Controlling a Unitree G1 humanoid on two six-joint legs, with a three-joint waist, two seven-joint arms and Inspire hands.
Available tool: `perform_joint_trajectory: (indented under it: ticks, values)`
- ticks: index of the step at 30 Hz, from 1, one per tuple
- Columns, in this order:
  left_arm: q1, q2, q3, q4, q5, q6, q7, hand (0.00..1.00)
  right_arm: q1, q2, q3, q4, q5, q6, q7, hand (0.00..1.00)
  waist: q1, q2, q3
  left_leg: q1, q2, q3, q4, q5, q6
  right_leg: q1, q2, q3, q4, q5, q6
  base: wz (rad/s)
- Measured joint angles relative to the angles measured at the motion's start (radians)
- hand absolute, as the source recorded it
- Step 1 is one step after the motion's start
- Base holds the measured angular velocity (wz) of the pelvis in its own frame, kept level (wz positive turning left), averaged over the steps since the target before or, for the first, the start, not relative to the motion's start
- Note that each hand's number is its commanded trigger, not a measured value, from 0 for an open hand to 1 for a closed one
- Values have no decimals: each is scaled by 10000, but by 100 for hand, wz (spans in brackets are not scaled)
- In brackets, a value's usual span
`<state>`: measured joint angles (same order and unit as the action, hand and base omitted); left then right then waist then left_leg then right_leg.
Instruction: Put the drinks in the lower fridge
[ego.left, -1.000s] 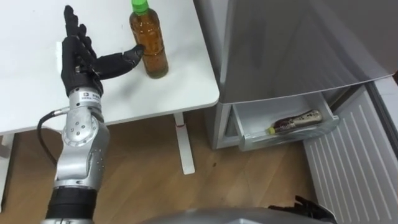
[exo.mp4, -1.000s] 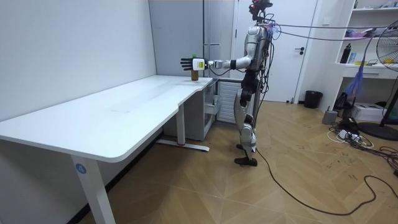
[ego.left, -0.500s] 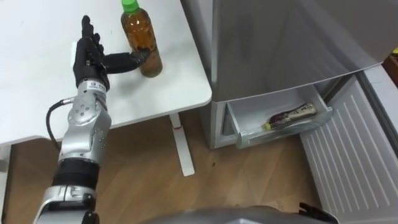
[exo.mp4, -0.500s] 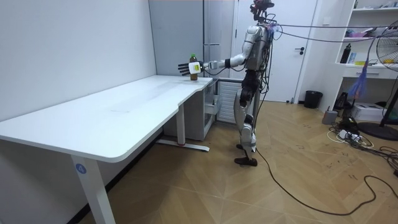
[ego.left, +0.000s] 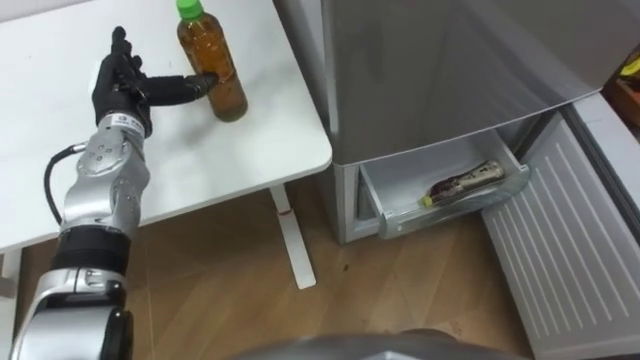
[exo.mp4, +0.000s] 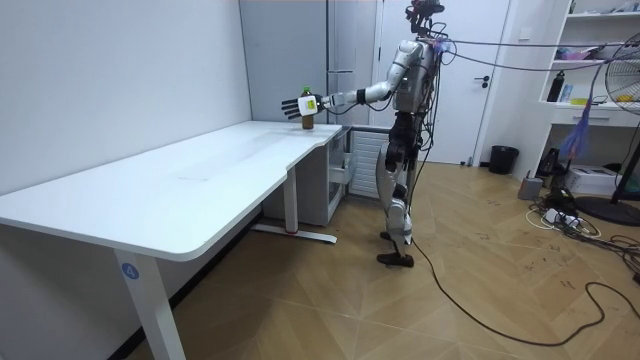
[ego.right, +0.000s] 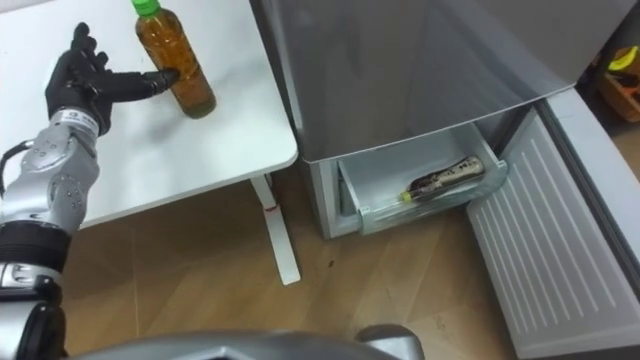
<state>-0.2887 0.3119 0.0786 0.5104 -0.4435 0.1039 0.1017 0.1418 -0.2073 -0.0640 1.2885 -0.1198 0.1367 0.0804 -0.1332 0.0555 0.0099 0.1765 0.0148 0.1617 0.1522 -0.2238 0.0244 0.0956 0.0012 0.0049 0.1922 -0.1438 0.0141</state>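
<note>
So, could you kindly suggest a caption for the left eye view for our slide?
Open left hand touches a green-capped bottle on the white table; a second bottle lies in the open fridge drawer.

The bottle (ego.left: 212, 62) is met from its left, where the left hand (ego.left: 125, 85) is held with straight fingers, the thumb touching it. On that side and in front, the white table (ego.left: 200, 160) is seen bare. To the bottle's right a narrow strip of tabletop is seen before the table's edge, and the grey fridge (ego.left: 450, 70) is set just beside that edge. Below, the drawer (ego.left: 445, 210) is pulled out and open upward. A second bottle (ego.left: 463, 183) is laid along its front right part, while its left part is free. The drawer is flanked on the right by the swung-open door (ego.left: 560, 250) and on the left by the table leg (ego.left: 290, 235), with floor (ego.left: 330, 270) between.
</note>
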Motion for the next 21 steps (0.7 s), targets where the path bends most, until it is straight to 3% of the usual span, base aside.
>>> perform_joint_trajectory:
  ticks: [3, 12, 18, 21]
  values:
    - [-73, 10, 1, -4, -251, 94, -189, 0, -24, 1, -9, -45, -262, 96, -4, 0, -17, 9, -8, -12, 2, 29, 9, 0, 0, -75, 13, 34, 73, -1, 0, -6]
    - [-611, 432, -11, -8, -749, 205, -673, 0, -122, 0, -20, -20, -463, 182, 52, 0, -33, 13, -16, -94, 5, 24, 101, 0, 0, -133, 20, 103, 85, -3, -2, -1]
    - [-614, 478, -14, -20, -1115, 205, -975, 0, -142, -29, -24, 7, -466, 180, 76, 0, -29, 92, -121, -48, 3, 22, 107, 0, 0, -103, 21, 125, 4, -5, -10, 0]
    - [-614, 482, -14, -26, -1489, 203, -1213, 0, -227, -36, -18, 96, -465, 171, 149, 0, -25, 109, -130, 14, 7, 18, 107, 0, 0, -63, 23, 125, 6, -5, -11, 0]
